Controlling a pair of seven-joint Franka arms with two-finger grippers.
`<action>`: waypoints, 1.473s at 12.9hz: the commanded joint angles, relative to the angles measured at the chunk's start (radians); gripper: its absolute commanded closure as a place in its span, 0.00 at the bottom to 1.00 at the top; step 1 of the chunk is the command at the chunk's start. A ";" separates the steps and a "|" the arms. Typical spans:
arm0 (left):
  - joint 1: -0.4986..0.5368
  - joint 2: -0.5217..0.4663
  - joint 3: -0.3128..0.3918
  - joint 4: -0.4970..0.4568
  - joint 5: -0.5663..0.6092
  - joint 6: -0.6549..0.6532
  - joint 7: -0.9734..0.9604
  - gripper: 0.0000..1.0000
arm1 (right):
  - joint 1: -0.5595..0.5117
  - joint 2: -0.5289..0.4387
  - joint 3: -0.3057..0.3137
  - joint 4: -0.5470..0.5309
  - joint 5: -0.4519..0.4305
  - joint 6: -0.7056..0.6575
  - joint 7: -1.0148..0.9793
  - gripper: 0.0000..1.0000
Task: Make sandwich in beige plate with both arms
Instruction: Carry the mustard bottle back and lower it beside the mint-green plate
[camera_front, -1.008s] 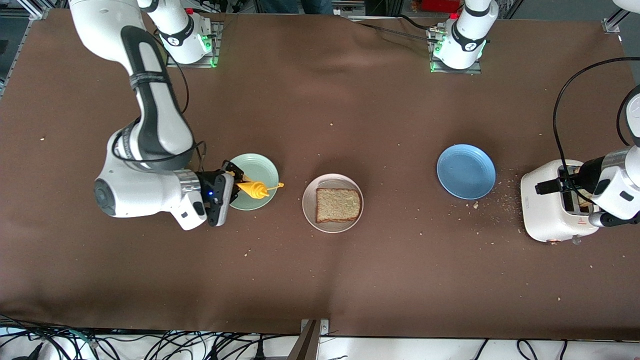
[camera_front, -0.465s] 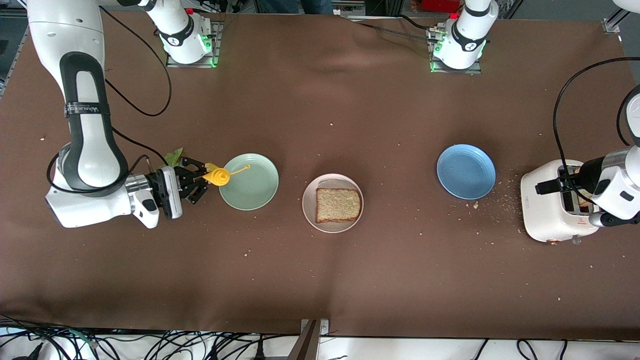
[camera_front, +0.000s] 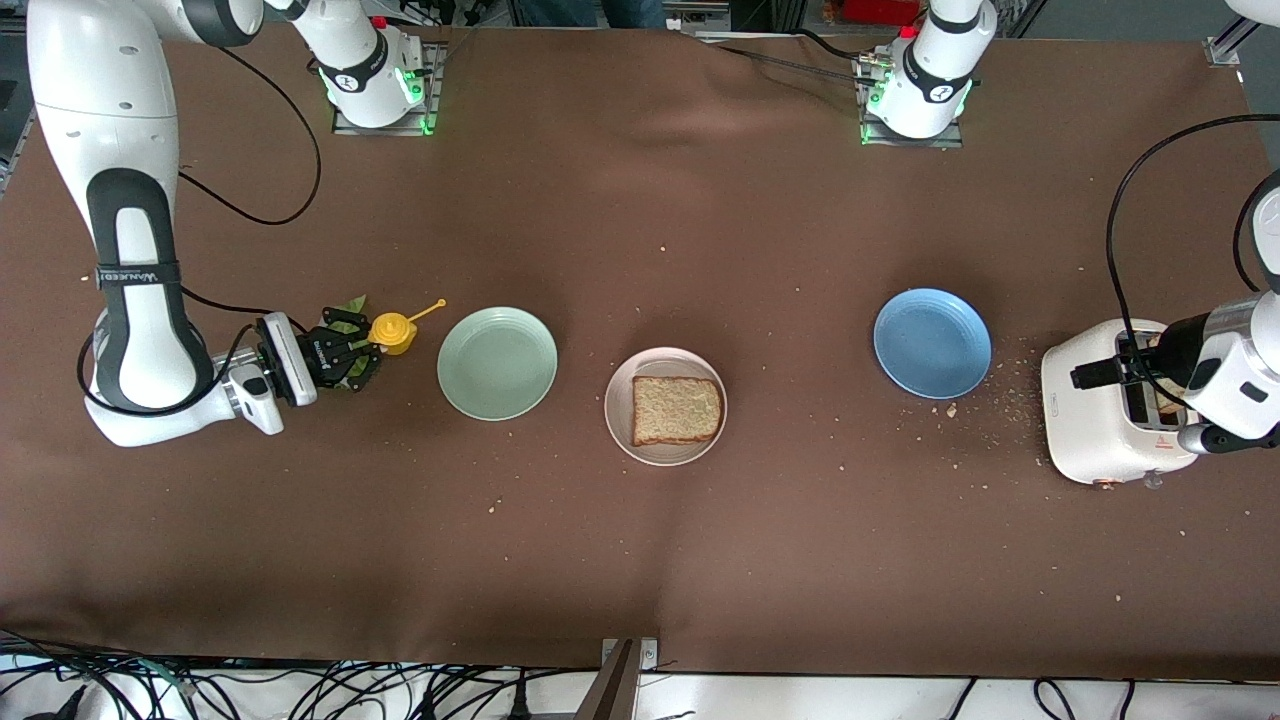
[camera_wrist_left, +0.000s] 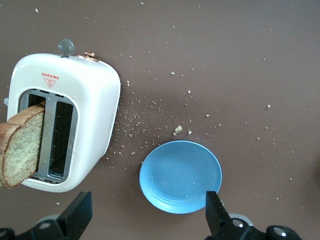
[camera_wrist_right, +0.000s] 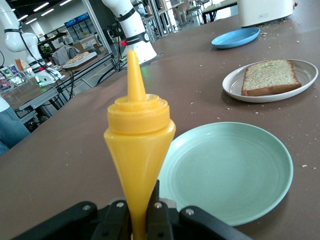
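Note:
The beige plate (camera_front: 615, 400) holds one slice of brown bread (camera_front: 676, 410), also in the right wrist view (camera_wrist_right: 270, 76). A second slice (camera_wrist_left: 20, 150) stands in a slot of the white toaster (camera_front: 1100, 440). A green lettuce leaf (camera_front: 345, 310) lies on the table, partly hidden by my right gripper (camera_front: 372, 345). That gripper (camera_wrist_right: 139, 210) is shut on a yellow squeeze bottle (camera_wrist_right: 139, 135), beside the mint-green plate (camera_front: 497, 362) toward the right arm's end. My left gripper (camera_wrist_left: 147, 202) is open and empty over the toaster (camera_wrist_left: 90, 110).
A blue plate (camera_front: 932, 342) sits between the beige plate and the toaster, with crumbs scattered round it. The mint-green plate (camera_wrist_right: 230, 170) has nothing on it. The brown cloth covers the whole table.
My right arm has carried the yellow bottle from over the mint-green plate toward the right arm's end, to over the lettuce leaf. The left arm has not moved.

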 joint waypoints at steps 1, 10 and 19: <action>0.004 -0.013 -0.004 -0.002 0.033 -0.010 0.017 0.00 | -0.044 0.066 0.024 -0.012 0.072 -0.042 -0.187 1.00; 0.004 -0.013 -0.004 -0.002 0.035 -0.008 0.017 0.00 | -0.063 0.131 0.020 -0.012 0.142 -0.094 -0.270 0.00; 0.004 -0.012 -0.004 -0.002 0.050 -0.005 0.017 0.00 | -0.032 -0.011 -0.084 0.003 -0.021 -0.070 0.156 0.00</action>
